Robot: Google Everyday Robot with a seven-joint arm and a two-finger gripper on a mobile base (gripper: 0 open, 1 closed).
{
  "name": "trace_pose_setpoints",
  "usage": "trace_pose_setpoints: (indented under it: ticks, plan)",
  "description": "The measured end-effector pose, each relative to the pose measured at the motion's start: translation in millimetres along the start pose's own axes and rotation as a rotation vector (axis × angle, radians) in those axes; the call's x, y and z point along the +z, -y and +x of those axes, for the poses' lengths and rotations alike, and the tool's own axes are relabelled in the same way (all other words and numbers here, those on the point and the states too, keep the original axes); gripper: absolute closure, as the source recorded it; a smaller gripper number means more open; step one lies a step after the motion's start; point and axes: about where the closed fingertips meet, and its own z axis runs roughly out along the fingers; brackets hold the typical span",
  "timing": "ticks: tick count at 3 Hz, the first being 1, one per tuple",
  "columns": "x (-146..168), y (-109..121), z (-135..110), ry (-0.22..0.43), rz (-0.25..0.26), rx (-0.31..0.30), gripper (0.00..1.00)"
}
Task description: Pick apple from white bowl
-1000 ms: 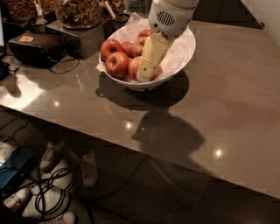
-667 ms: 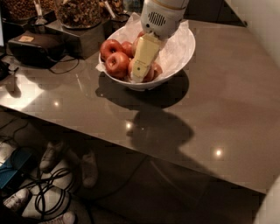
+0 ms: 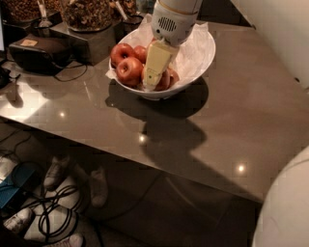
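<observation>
Glossy brown table (image 3: 251, 111) under dim light, white bowl (image 3: 205, 58) right below the gripper (image 3: 150, 82). Gripper dipped among the apples (image 3: 128, 70), tip against the pile, reddest one just left of it, paper (image 3: 193, 48) bunched to its right. Spread or clamped: impossible to tell.

Glossy counter (image 3: 231, 111). Jars (image 3: 87, 12) at counter's far-left corner, black device (image 3: 41, 50) just beside. Shoes (image 3: 55, 171), cables (image 3: 53, 217) on floor (image 3: 154, 217) below counter. Pincer (image 3: 150, 83) low over counter's far side.
</observation>
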Motion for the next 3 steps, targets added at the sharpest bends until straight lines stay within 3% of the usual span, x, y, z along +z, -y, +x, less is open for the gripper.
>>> trace_pose_setpoints:
  ticks: [3]
  plan:
    - [19,9,-1,-0.028,-0.026,0.032,0.29]
